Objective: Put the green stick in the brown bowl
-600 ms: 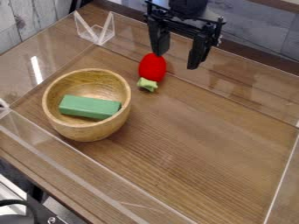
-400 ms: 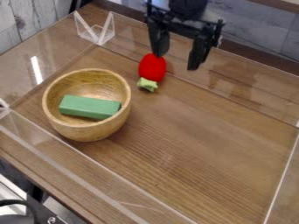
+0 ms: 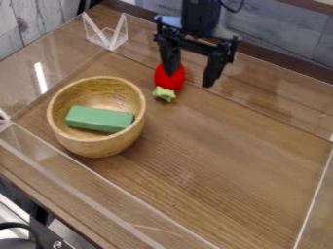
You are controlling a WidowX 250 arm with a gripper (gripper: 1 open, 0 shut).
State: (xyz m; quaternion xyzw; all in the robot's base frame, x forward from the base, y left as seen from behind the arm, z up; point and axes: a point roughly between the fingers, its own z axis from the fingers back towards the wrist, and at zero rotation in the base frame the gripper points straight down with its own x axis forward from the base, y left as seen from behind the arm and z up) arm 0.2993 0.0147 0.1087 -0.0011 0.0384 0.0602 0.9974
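gripper [image 3: 190,66] has dropped a bit and shifted slightly left compared with a moment ago, jaws spread wide, nothing between them. it now hangs near the table's [image 3: 235,165] far edge, left finger right in front of the red toy [image 3: 166,78], right finger just beside it on the other side. can't tell if it touches the toy.

stick [image 3: 100,119] is lying flat inside the bowl [image 3: 96,117], unchanged across the frames. bowl sits toward the left edge, well apart from the gripper.

read: the task looks done already, stick is in the bowl and the gripper is empty. the drop near the toy doesn't serve the goal. risk is knocking the toy if it goes lower; the bowl isn't in its way.
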